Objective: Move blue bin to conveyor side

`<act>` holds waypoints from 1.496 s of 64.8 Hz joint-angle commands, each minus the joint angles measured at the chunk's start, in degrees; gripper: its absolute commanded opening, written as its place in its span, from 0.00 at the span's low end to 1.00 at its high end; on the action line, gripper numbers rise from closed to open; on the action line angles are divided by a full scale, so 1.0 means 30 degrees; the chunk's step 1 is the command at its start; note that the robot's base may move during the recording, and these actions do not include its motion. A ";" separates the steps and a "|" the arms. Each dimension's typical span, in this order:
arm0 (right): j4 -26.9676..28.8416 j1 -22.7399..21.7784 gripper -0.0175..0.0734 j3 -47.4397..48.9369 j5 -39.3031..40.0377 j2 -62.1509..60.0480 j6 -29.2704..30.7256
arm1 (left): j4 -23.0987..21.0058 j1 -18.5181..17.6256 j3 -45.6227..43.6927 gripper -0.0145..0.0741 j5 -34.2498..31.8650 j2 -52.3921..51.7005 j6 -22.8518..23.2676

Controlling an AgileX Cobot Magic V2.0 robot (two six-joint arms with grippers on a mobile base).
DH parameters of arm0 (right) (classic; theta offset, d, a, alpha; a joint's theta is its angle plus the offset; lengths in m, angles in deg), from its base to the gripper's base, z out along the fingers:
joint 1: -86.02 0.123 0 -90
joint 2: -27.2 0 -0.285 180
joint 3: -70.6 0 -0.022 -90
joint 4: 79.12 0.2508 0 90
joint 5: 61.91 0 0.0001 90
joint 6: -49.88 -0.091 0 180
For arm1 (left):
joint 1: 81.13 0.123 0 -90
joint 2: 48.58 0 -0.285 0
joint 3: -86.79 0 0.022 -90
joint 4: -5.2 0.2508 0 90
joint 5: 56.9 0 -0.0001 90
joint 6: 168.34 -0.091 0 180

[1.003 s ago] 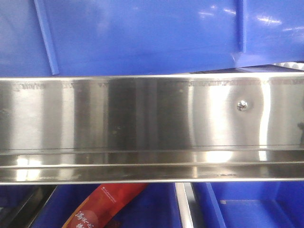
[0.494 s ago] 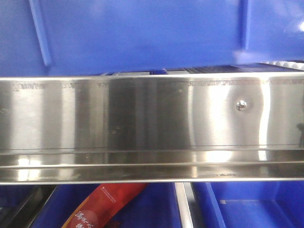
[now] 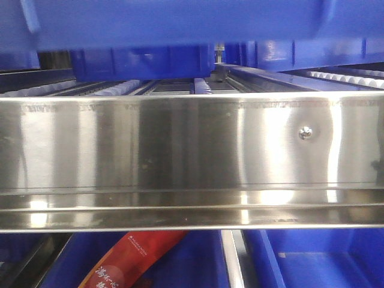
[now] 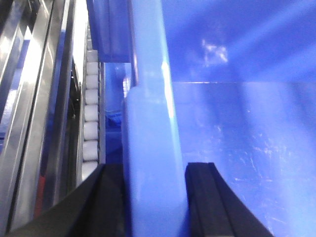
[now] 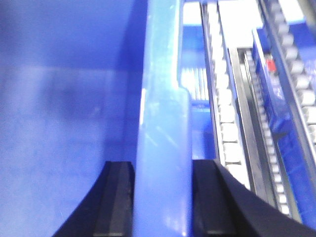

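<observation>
One blue bin (image 3: 180, 21) fills the 12 o'clock edge of the front view. Its underside hangs clear above the roller lanes (image 3: 120, 89), touching nothing that I can make out.

Each wrist view looks along the bin's thick rim. The left gripper (image 4: 153, 167) straddles one wall, its black fingers (image 4: 202, 197) clenched on the inner and outer faces. The right gripper (image 5: 162, 164) grasps another stretch of rim the same way, fingers (image 5: 116, 197) pressed on both sides.

The step in hand looks like the carry: the bin is gripped by both arms and raised, but not yet at the conveyor, and no dark belt shows in any view. The next move likely calls for both arms to travel together at equal height, keeping the base level so that it clears the stainless-steel rail (image 3: 180, 144) across the middle of the front view, below it.

The bin is glossy moulded plastic, smooth, with a pale sheen on the flat rim; I judge it slippery under hard fingers. The rail is brushed, mirror-bright steel with one screw (image 3: 306, 133) at 3 o'clock. Small white rollers (image 4: 91, 128) line the tracks. More bins (image 3: 141, 63) sit behind at 11 o'clock, and a red packet (image 3: 135, 258) shows at 7 o'clock.
</observation>
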 commanded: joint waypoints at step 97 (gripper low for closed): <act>-0.0477 -0.0099 0.10 -0.1277 0.1165 -0.4742 -0.0383 | 0.0070 -0.0031 -0.0169 0.13 0.0143 -0.4982 0.0428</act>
